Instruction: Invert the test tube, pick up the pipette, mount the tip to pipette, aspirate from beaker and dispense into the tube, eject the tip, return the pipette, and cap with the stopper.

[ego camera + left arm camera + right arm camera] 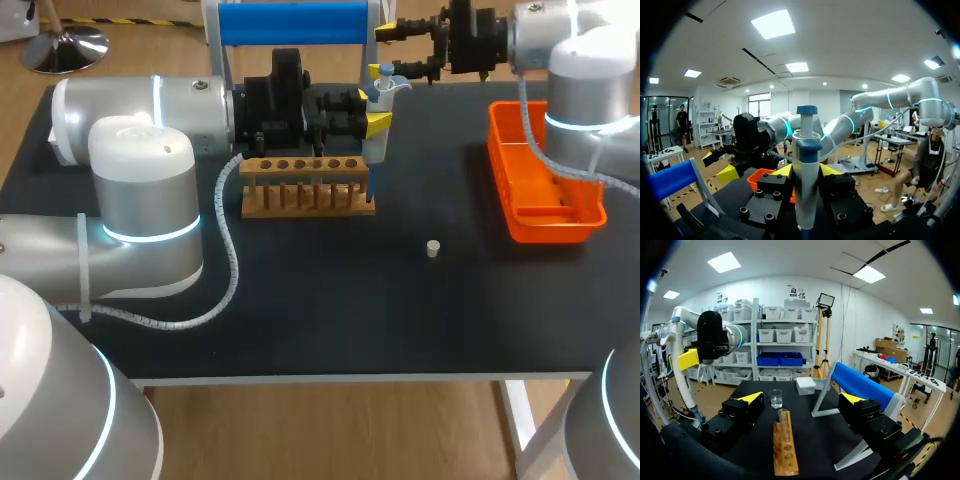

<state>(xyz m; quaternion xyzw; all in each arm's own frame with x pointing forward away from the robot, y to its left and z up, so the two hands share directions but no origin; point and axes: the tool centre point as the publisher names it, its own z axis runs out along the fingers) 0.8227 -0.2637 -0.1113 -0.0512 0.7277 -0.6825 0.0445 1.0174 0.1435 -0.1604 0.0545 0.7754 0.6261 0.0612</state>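
My left gripper [372, 115] is shut on the white and blue pipette [381, 88] and holds it upright over the right end of the wooden tube rack [305, 186]. In the left wrist view the pipette [805, 185] stands between my yellow-tipped fingers [781, 170]. My right gripper [396, 52] hangs open and empty beyond the pipette, above the table's far edge. From the right wrist, the rack [785, 442] lies ahead of my open right gripper [803, 402], and a small glass beaker [775, 398] stands past it. A white stopper [433, 248] rests on the mat. I cannot make out the test tube.
An orange tray [540, 185] lies at the right side of the table. The blue-topped pipette stand [290, 22] rises at the far edge, with a white box [805, 385] next to it. My left arm's grey body [140, 190] fills the near left.
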